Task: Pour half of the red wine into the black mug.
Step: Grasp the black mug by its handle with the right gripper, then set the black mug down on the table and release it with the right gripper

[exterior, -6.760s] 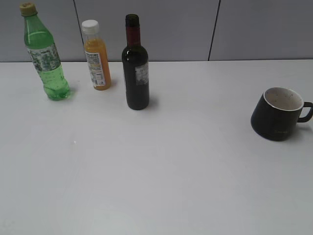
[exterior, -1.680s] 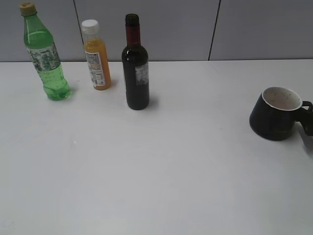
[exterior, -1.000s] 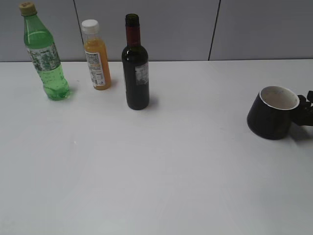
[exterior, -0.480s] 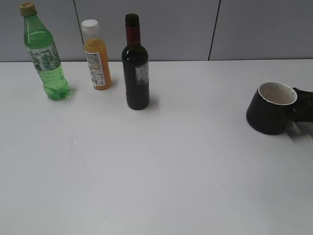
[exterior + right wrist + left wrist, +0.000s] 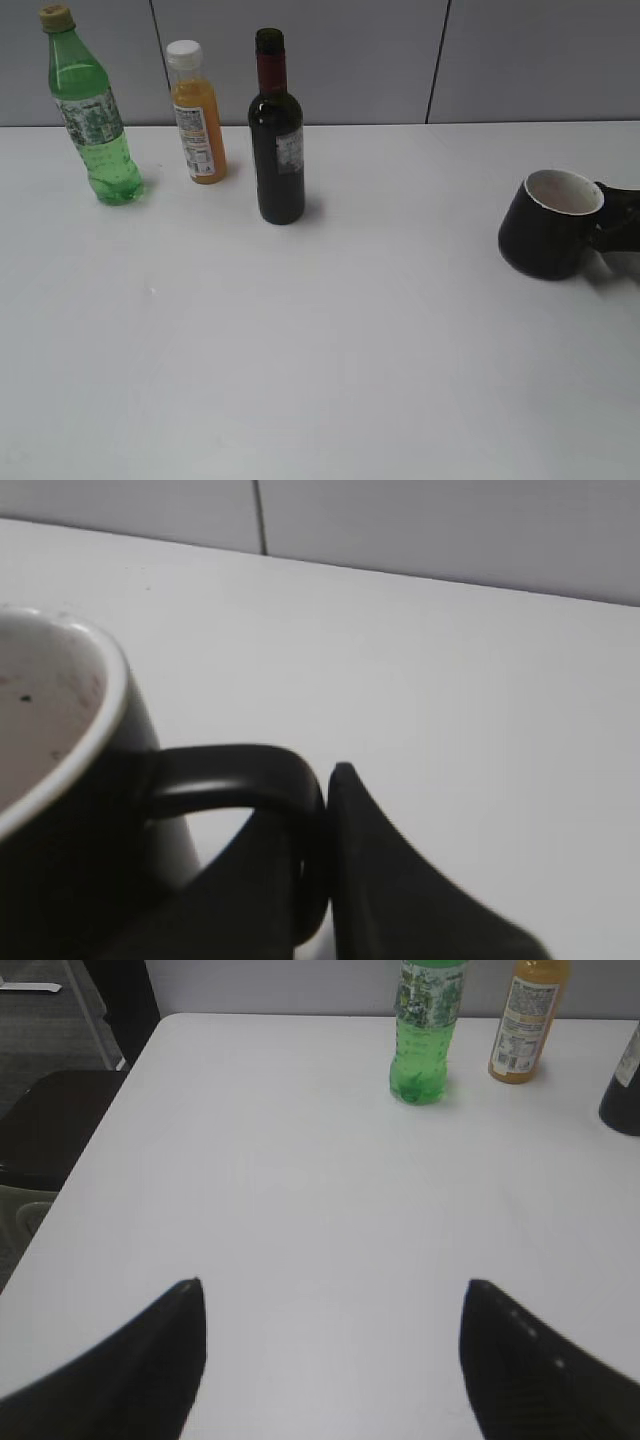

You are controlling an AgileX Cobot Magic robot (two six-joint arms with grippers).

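Note:
The red wine bottle (image 5: 277, 135), dark glass with a red foil neck and a grey-white label, stands upright at the back left of the white table; its base edge shows in the left wrist view (image 5: 622, 1100). The black mug (image 5: 548, 236) with a white interior is at the right edge, tilted and slightly raised. My right gripper (image 5: 615, 222) is shut on the mug's handle (image 5: 245, 780), one jaw through the loop and one outside (image 5: 318, 860). My left gripper (image 5: 332, 1305) is open and empty above bare table, far from the bottles.
A green plastic bottle (image 5: 92, 110) and an orange juice bottle with a white cap (image 5: 197, 115) stand left of the wine. Both show in the left wrist view (image 5: 424, 1030), (image 5: 528, 1015). A dark chair (image 5: 50, 1120) sits beyond the table's left edge.
My right gripper came in from the right and closed on the mug's handle. The mug has shifted left, tilted and lifted a little. The bottles have not moved.

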